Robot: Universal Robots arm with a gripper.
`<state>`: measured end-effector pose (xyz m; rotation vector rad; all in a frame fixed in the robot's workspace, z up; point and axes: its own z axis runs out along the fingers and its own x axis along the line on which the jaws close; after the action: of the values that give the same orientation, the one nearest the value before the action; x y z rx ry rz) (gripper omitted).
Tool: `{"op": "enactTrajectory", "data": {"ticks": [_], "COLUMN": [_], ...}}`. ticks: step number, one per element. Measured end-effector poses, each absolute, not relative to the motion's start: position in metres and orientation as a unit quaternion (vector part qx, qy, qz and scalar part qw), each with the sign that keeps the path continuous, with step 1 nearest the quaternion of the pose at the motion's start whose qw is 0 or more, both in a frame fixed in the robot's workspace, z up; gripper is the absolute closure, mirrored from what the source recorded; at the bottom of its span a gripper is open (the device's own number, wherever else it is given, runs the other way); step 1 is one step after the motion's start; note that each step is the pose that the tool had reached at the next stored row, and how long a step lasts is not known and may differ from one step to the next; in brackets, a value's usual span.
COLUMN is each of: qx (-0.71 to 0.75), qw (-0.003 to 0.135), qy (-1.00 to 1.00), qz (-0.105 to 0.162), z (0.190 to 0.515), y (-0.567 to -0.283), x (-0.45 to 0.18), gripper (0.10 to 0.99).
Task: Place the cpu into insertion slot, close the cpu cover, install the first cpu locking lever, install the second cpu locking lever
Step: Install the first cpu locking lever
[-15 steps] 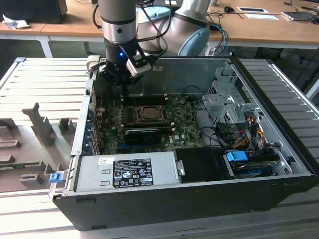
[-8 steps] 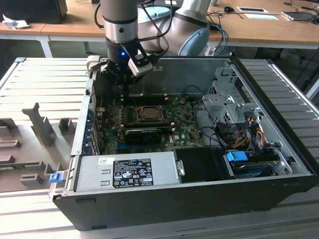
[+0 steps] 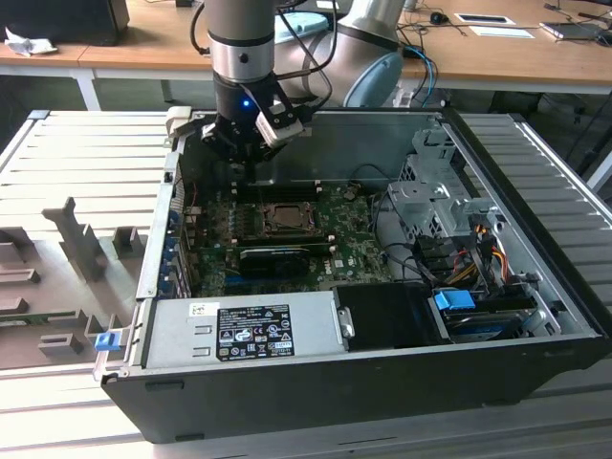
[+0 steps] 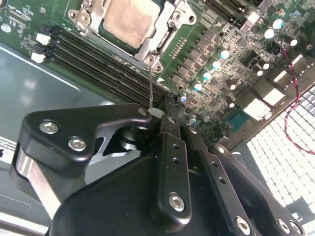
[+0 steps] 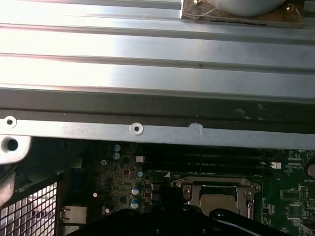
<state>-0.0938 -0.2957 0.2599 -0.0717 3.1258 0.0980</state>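
Open computer case (image 3: 316,382) on ribbed grey metal table (image 3: 86,153); wooden desks (image 3: 497,53) behind. Inside, the cpu (image 4: 129,22) sits in the insertion slot (image 4: 154,60), cpu cover (image 4: 167,34) down around it. Near the memory slots (image 4: 98,69), the gripper (image 4: 165,105) is clenched; thin lever rod (image 4: 150,86) reaches its tips.

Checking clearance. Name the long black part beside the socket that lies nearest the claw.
The memory slots, right by the claw, on the insertion slot's far side in the exterior view. The expansion card sits on its other side, farther off.
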Motion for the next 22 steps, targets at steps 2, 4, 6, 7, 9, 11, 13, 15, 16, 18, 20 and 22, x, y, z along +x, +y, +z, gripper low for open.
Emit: {"op": "enactTrajectory", "data": {"ticks": [2,4,6,7,9,11,13,15,16,18,20,22], "qx": [-0.023,-0.023,-0.023,-0.023,-0.023,-0.023,-0.023,-0.023,-0.023,-0.023,-0.023,-0.023], "qw": [0.007,0.007,0.007,0.007,0.007,0.007,0.007,0.007,0.007,0.007,0.007,0.007], "qy": [0.999,0.999,0.999,0.999,0.999,0.999,0.999,0.999,0.999,0.999,0.999,0.999], "qz": [0.031,0.031,0.031,0.031,0.031,0.031,0.031,0.031,0.031,0.031,0.031,0.031], "z": [0.26,0.26,0.26,0.26,0.26,0.26,0.26,0.26,0.26,0.26,0.26,0.26], "y": [-0.296,-0.296,-0.296,-0.296,-0.296,-0.296,-0.296,-0.296,-0.296,-0.296,-0.296,-0.296], "x": [-0.092,-0.091,-0.09,-0.09,-0.089,-0.088,-0.087,-0.086,-0.085,-0.084,-0.083,-0.081], "gripper": [0.98,0.98,0.98,0.98,0.98,0.98,0.98,0.98,0.98,0.98,0.98,0.98]}}
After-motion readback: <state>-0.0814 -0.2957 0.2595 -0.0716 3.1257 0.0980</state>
